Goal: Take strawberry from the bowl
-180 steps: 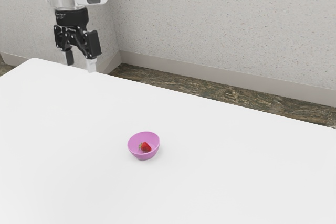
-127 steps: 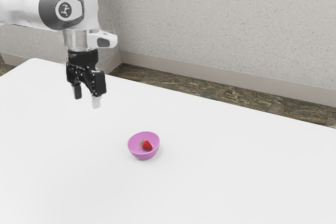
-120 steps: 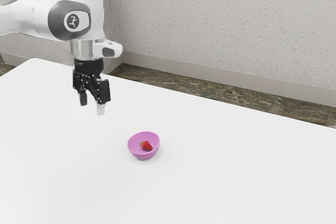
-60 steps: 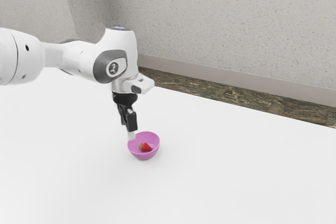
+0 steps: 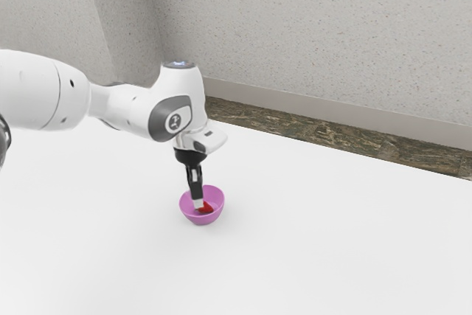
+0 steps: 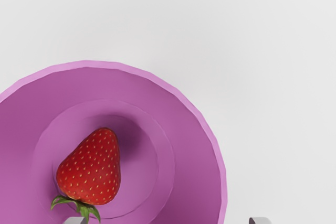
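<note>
Beside one fingertip (image 6: 75,221), with its leaves (image 6: 81,207) turned that way, the strawberry (image 6: 92,169) is cradled on the floor of the bowl (image 6: 197,150). Farther out, the rim (image 6: 224,187) is seen between the fingertips, the other one being viewed against the table (image 6: 283,103) beyond it. The fingers are spread wide and nothing is gripped; whether the leaves or the bowl are touched cannot be told.

If the fingers are lowered and closed off-centre like this, the rim could be caught between them, and the bowl dragged or lifted with the strawberry left inside. The strawberry could also be pressed down or rolled aside, since its leafy end is nearly lined up with the near fingertip. A better grip would likely be given if the fingers were first centred over it.
</note>
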### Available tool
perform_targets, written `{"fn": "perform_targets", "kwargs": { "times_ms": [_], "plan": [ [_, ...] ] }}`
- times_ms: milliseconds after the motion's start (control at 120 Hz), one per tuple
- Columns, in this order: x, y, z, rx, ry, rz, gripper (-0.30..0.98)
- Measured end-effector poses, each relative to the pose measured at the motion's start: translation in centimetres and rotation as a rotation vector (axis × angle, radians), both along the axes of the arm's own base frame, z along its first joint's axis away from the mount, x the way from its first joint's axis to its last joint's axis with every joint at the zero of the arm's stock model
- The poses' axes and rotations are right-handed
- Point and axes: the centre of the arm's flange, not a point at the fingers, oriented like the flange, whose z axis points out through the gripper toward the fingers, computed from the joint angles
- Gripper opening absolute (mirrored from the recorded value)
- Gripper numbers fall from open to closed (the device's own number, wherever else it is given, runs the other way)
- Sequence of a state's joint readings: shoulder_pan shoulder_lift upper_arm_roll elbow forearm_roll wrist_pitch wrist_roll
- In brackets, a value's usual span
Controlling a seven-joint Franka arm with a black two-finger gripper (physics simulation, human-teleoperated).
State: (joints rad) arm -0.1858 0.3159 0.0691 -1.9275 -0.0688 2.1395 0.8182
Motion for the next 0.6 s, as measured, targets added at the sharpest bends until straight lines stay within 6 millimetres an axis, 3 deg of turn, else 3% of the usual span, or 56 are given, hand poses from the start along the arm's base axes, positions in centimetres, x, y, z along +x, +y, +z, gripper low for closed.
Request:
{"fn": "perform_targets", "kwargs": {
  "times_ms": [175,600],
  "plan": [
    [-0.6,-0.2,-1.3,-0.073,0.001,0.012,0.35],
    [-0.4,0.2,-1.6,-0.128,-0.02,-0.016,0.29]
  ]
}}
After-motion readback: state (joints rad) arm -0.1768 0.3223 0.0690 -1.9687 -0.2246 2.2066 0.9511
